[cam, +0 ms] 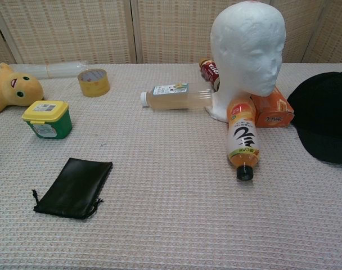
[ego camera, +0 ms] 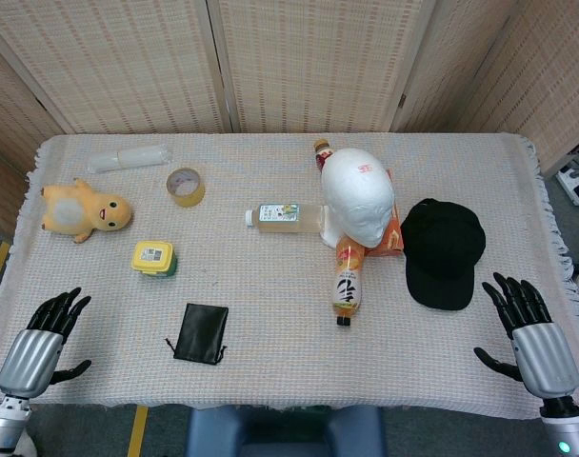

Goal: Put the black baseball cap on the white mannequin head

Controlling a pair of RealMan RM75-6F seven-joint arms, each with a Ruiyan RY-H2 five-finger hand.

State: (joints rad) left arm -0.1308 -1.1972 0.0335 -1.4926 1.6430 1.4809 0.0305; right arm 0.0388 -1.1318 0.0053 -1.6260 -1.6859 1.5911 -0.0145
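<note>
The black baseball cap (ego camera: 443, 251) lies flat on the table to the right of the white mannequin head (ego camera: 358, 194), brim toward the front edge; in the chest view the cap (cam: 324, 117) is cut off by the right border. The mannequin head (cam: 248, 48) stands upright, facing right, bare on top. My right hand (ego camera: 525, 328) hovers at the table's front right corner, fingers spread, holding nothing, just in front of the cap. At the front left corner my left hand (ego camera: 44, 344) is also empty with fingers apart. Neither hand shows in the chest view.
Around the mannequin lie an orange drink bottle (ego camera: 349, 277), a clear bottle (ego camera: 286, 217), an orange box (ego camera: 392, 227) and a brown bottle (ego camera: 321, 150). Further left are a black pouch (ego camera: 200, 333), a green-yellow tub (ego camera: 153, 258), a tape roll (ego camera: 186, 186), a yellow plush (ego camera: 83, 210).
</note>
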